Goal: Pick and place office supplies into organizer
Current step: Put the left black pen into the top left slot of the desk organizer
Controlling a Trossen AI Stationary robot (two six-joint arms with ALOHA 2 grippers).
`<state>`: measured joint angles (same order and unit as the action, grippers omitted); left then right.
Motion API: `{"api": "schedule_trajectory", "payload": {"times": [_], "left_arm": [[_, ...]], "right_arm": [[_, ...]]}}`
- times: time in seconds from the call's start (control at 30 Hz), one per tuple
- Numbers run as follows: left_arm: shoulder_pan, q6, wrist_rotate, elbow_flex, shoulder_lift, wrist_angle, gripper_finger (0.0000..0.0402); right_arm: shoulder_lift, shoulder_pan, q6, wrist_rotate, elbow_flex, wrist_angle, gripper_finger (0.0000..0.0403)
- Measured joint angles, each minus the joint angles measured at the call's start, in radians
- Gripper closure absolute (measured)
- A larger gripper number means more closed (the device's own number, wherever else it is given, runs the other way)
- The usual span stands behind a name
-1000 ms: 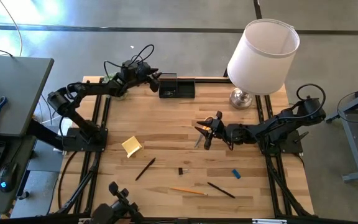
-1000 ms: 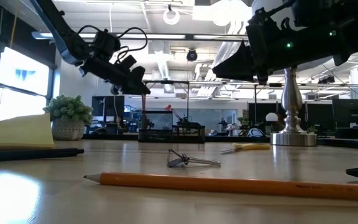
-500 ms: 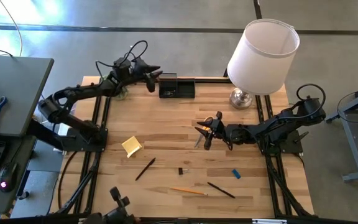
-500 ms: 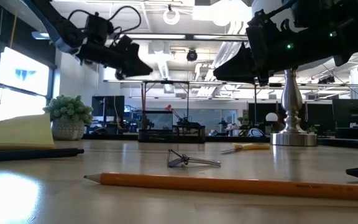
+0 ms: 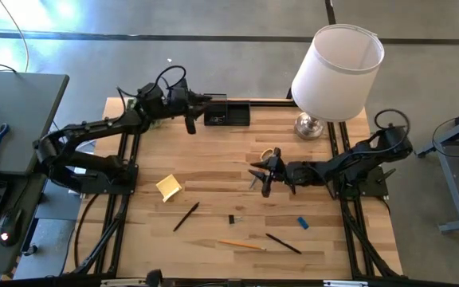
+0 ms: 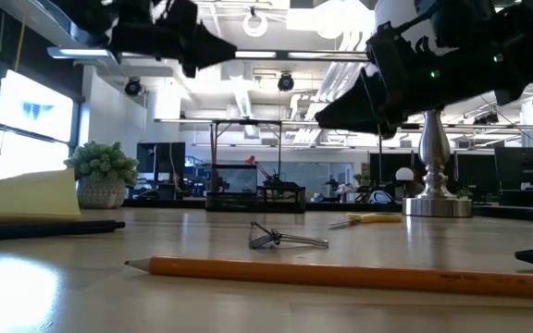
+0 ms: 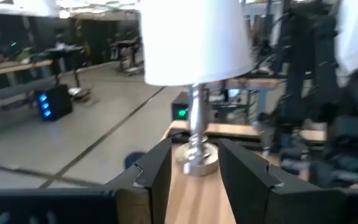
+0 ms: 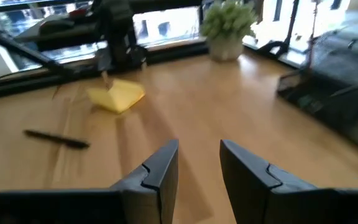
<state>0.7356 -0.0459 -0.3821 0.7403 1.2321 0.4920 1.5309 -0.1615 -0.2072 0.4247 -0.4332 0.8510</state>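
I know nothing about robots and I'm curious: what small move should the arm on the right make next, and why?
Probably move the right claw toward the front of the table, away from the yellow-handled scissors. That claw hangs open and empty above the table, right beside the scissors, which lie flat on the wood, not yet in the organizer. The left claw is moving, empty, by the organizer.

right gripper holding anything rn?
No. In the right wrist view the right gripper has a gap between its fingers with only bare table showing through.
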Motion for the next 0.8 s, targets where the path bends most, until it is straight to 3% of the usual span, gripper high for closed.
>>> {"api": "schedule_trajectory", "payload": {"times": [0.3,0.6,0.8], "left_arm": [[-0.113,0.001,0.0,0.0,-0.08,-0.131,0.0284],[-0.229,0.036,0.005,0.0,-0.087,-0.265,0.0284],[-0.335,0.052,0.185,-0.001,-0.109,-0.555,0.0284]], "right_arm": [[0.217,-0.116,-0.019,-0.028,-0.067,0.1,0.0288],[0.235,-0.183,0.032,-0.012,-0.117,0.048,0.0288],[0.206,-0.179,0.115,-0.012,-0.116,0.012,0.0288]]}}
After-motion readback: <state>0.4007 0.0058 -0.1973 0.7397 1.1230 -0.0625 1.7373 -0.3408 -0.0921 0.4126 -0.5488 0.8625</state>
